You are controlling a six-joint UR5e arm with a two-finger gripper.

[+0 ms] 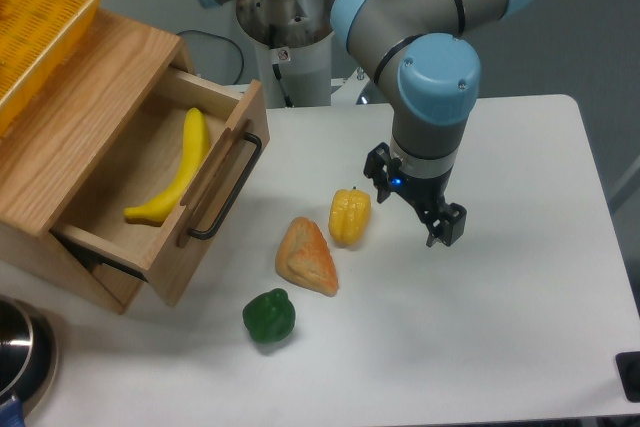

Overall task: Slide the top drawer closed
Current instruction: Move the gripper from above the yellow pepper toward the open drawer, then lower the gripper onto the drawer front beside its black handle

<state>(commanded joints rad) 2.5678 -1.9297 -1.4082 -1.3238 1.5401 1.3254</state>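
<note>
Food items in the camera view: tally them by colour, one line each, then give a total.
Yellow: 2, the banana inside the top drawer and the yellow pepper on the table.
Orange: 1, the pastry wedge.
Green: 1, the green pepper.
Total: 4.
</note>
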